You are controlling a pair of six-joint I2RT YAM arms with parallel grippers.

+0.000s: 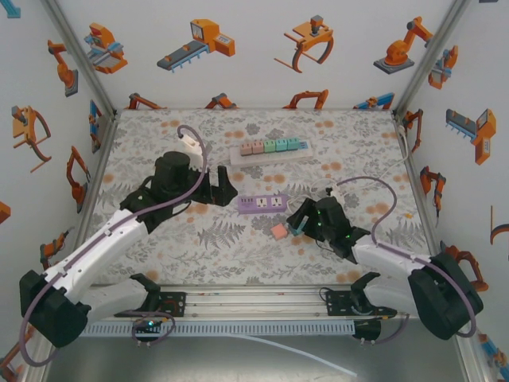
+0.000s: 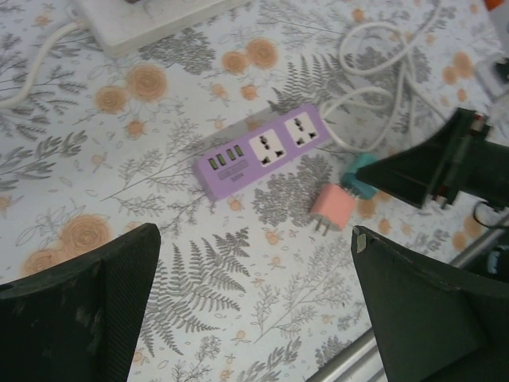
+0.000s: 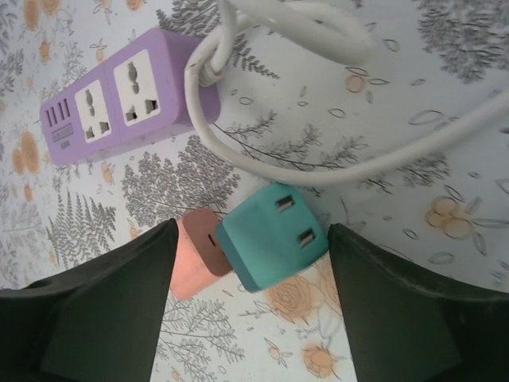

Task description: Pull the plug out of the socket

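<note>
— Teal plug [image 3: 270,235] and pink plug [image 3: 199,251] lie loose on the desk [image 1: 238,247], between the spread fingers of the right claw [image 3: 253,231], which grips neither.
— And the purple strip [image 3: 119,95] just beyond?
— Both sockets empty. The left claw [image 2: 254,232] hangs near it, fingers apart, holding nothing.
— Done, then?
— I'd judge so for that strip. The white strip [image 1: 269,151] at the back carries a row of coloured plugs.

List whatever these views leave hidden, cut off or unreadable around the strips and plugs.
White strip, left wrist: cut off by the top edge.
Purple strip label, left wrist: print too small to read.
Pink plug, right wrist: partly covered by the teal plug; prongs hidden.
White cord, right wrist: runs off the right edge; far end unseen.
</note>
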